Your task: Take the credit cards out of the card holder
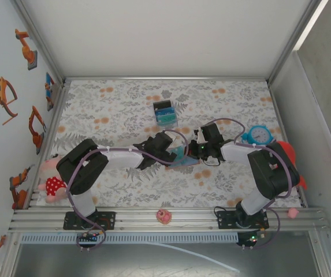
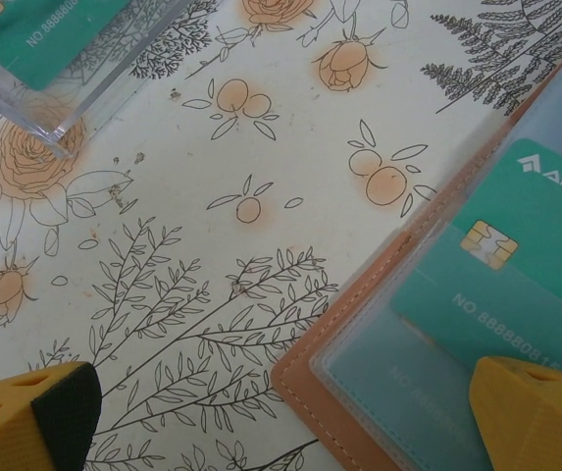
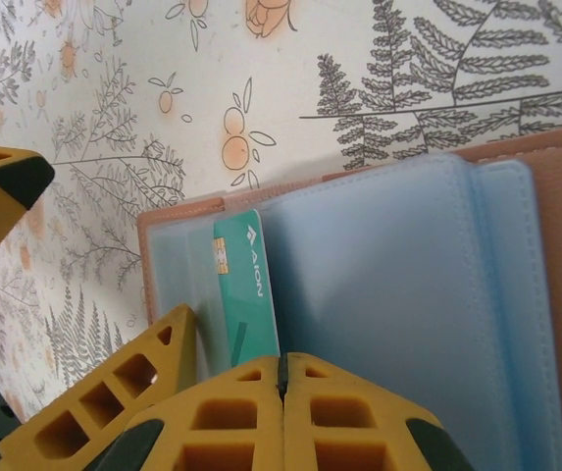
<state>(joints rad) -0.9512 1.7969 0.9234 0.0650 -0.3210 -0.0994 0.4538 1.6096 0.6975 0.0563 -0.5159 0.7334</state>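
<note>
The card holder (image 1: 182,159) lies open on the floral cloth between my two grippers, tan-brown outside with blue-grey pockets (image 3: 408,285). A teal credit card (image 3: 246,285) with a gold chip and white lettering sticks partly out of a pocket near the wallet's edge (image 2: 359,324). The same card (image 2: 531,245) overlaps a second card (image 2: 423,383) that shows faintly under a frosted sleeve. My left gripper (image 2: 281,422) is open, one fingertip (image 2: 536,412) over the wallet and the other (image 2: 30,417) over the cloth. My right gripper (image 3: 281,378) is shut, its tips over the lining beside the teal card.
A small black box (image 1: 165,113) with clear walls (image 2: 55,108) holding blue and teal cards stands behind the wallet. A teal clock (image 1: 260,134) and a red object (image 1: 289,154) lie at the right, a doll (image 1: 52,180) at the left edge. A pink toy (image 1: 163,216) rests on the front rail.
</note>
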